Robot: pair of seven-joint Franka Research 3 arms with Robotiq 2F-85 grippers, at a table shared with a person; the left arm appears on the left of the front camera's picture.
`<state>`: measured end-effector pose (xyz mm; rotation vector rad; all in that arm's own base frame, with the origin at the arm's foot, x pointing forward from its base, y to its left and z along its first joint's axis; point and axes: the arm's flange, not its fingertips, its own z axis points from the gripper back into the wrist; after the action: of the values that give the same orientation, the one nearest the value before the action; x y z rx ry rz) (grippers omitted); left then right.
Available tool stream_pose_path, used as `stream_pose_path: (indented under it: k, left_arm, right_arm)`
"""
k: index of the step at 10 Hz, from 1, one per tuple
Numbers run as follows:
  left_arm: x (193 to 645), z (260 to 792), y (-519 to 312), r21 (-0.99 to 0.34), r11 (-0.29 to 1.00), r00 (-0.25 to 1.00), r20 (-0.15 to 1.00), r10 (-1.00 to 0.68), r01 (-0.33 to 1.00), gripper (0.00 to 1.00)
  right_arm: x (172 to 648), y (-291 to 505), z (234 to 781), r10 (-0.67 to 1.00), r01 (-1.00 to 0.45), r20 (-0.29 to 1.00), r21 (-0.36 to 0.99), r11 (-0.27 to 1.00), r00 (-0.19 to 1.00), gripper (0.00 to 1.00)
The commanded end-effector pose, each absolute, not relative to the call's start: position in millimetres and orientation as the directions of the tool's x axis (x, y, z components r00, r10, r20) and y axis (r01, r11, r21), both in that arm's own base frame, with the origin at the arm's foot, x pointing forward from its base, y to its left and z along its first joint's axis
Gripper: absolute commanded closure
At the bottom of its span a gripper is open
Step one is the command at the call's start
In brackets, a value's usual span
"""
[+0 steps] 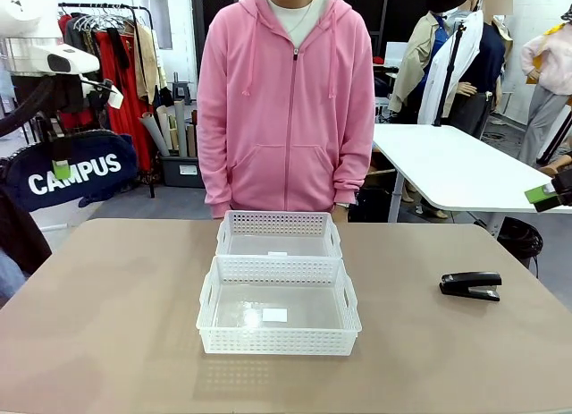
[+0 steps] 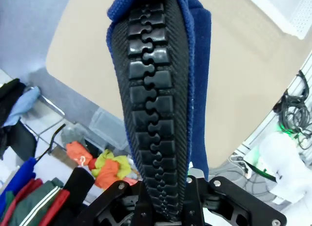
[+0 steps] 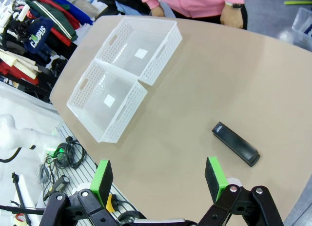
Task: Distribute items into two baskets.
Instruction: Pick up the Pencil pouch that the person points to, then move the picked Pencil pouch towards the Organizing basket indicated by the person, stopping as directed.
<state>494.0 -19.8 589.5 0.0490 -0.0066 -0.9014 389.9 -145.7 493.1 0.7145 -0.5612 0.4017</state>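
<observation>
Pinched tight in left gripper: navy CAMPUS pouch, aloft at far left, zipper edge toward wrist camera; spread wide, nothing between the pads: right gripper, high over the table; ahead of it, flat on the tabletop, black stapler, well right of baskets; mid-table, touching end to end: one basket by the person, another basket nearer; nothing in either but a white label.

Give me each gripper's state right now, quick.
Left gripper: shut on the navy CAMPUS pouch, held in the air.
Right gripper: open and empty; the black stapler lies beyond it.
</observation>
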Motion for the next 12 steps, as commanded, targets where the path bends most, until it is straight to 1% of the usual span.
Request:
stream_pose_path:
  k: [1,12]
  left_arm:
    - [495.3,588.1,-18.6,0.036,0.631,0.632,-0.017,-0.775,0.775,1.00]
    - [495.3,588.1,-18.6,0.036,0.631,0.632,-0.017,-0.775,0.775,1.00]
  right_arm:
    - [390.4,-145.1,494.6,0.151,-0.531,0.614,0.502,0.682,0.775,0.00]
    - [390.4,-145.1,494.6,0.151,-0.531,0.614,0.502,0.682,0.775,0.00]
